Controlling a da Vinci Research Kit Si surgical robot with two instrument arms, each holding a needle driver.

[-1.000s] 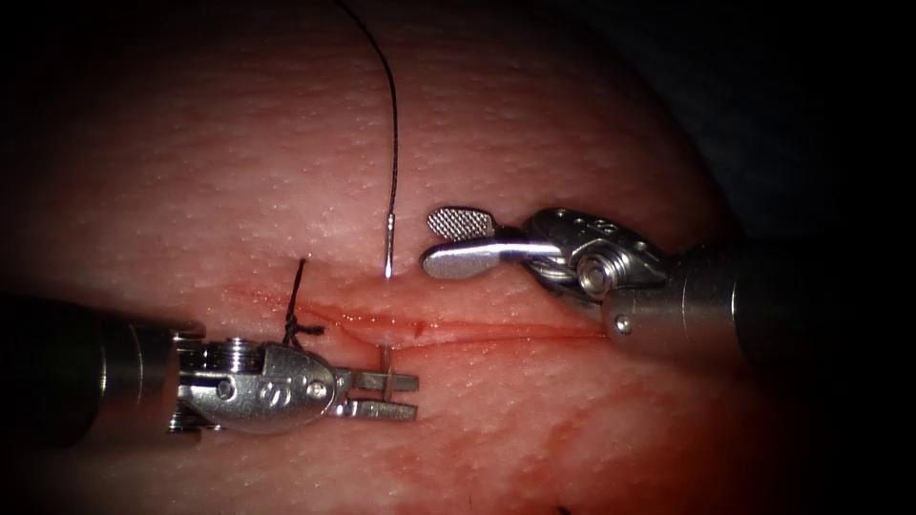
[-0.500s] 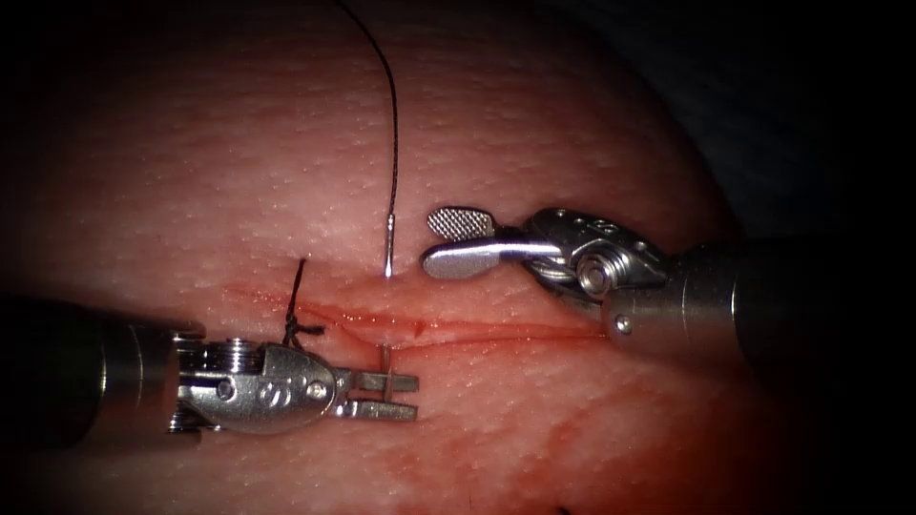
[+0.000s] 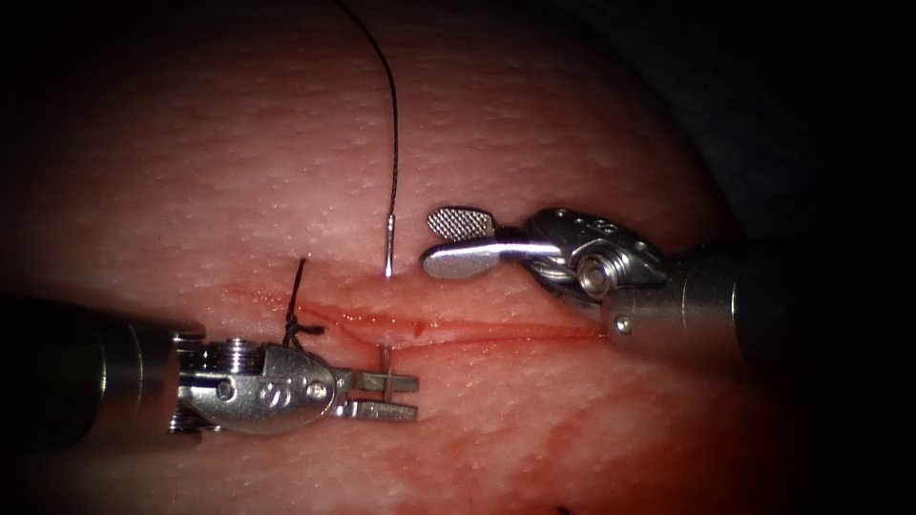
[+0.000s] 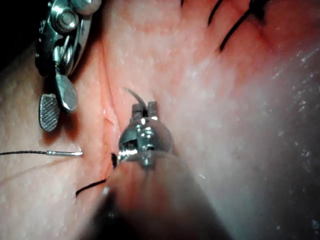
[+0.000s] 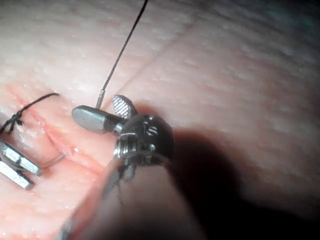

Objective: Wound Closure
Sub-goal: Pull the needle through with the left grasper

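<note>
Left gripper [image 3: 386, 396] sits just below the cut [image 3: 477, 331], jaws slightly parted around the needle's [image 3: 385, 358] emerging tip end; whether they actually pinch it cannot be told. Right gripper [image 3: 458, 240] lies above the cut with jaws wide apart, holding nothing.

Needle is in the tissue [image 3: 239, 172]: its swaged tail stands out above the cut, its point end rises below it, and the mid-curve is buried across the wound. Thread [image 3: 393, 124] runs up from the tail. A tied knot [image 3: 298, 329] sits at the cut's left.

Risks, as judged: a shallow or skewed grip near the point could let the smooth steel slip or rotate; a straight pull against the curve could tear the soft, moist, pebbled skin edge. Red fluid [image 3: 534, 448] makes surfaces slick. Jaw faces are cross-hatched; thread is thin, dark and springy.
</note>
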